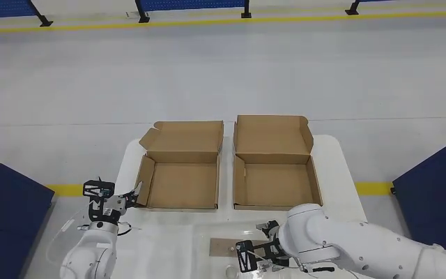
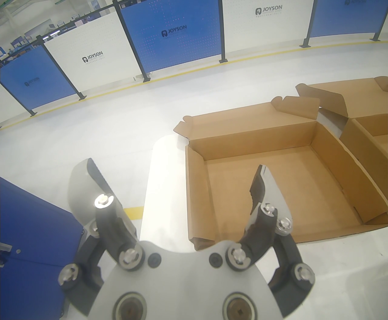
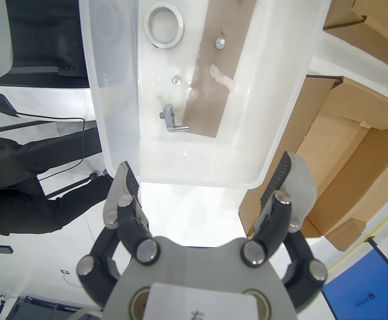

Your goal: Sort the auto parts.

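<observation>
While both arms hang at the near side of the white table [image 1: 333, 148], the print lies in the room: the blue and white partition panels [image 2: 169, 33] on black posts each carry a small logo with a line of fine print beneath it. A white label [image 3: 198, 303] on the right wrist bears a dark mark, cut off at the edge.

Looking down into the clear plastic bin [image 3: 272, 121], the right wrist view shows the auto parts on its floor: a metal ring [image 3: 163, 27], a bolt [image 3: 220, 43] on a brown cardboard sheet [image 3: 212, 100], a small nut [image 3: 176, 79] just beside that sheet, and an L-shaped metal bracket [image 3: 171, 121] touching the sheet's corner. A strip of pale tape [image 3: 222, 78] lies on the sheet.

Over the bin's end wall, the right gripper [image 3: 206, 165] has its fingers spread wide and holds nothing.

Beyond the bin, the top view shows two open cardboard boxes side by side, the left box [image 1: 182, 185] and the right box [image 1: 275, 183], lids folded back. Well to the left of the bin, the left gripper [image 2: 175, 168] hangs by the left box's outer wall, fingers spread apart, with nothing between them.

Around the table runs a pale grey floor [image 1: 223, 70] with a yellow line [image 1: 209, 22].
</observation>
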Controlling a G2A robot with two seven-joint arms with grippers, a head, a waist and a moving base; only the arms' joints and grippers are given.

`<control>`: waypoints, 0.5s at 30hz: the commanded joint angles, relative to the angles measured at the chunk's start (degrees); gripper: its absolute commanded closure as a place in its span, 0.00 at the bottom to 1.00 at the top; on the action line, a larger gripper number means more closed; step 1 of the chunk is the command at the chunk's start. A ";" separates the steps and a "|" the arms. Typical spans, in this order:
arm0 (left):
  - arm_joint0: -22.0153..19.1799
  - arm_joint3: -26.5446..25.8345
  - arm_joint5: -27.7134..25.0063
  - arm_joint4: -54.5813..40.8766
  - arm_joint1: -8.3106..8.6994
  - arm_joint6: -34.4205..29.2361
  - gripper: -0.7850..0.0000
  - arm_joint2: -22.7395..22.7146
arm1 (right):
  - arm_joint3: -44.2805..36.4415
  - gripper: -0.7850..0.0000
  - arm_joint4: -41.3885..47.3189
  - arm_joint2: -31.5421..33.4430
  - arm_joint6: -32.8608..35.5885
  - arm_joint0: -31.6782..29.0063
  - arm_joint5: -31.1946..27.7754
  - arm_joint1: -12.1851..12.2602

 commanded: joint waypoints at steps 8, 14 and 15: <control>0.00 0.00 0.00 0.00 0.00 0.00 0.00 0.00 | 2.72 0.00 -4.29 -1.86 -1.19 -1.45 -0.65 -2.06; 0.00 0.00 0.00 0.00 0.00 0.00 0.00 0.00 | 5.30 0.00 -4.62 -2.90 -1.34 -1.81 -0.59 -3.99; 0.00 0.00 0.00 0.00 0.00 0.00 0.00 0.00 | 5.63 0.00 -4.69 -3.00 -1.35 -1.86 -0.61 -4.18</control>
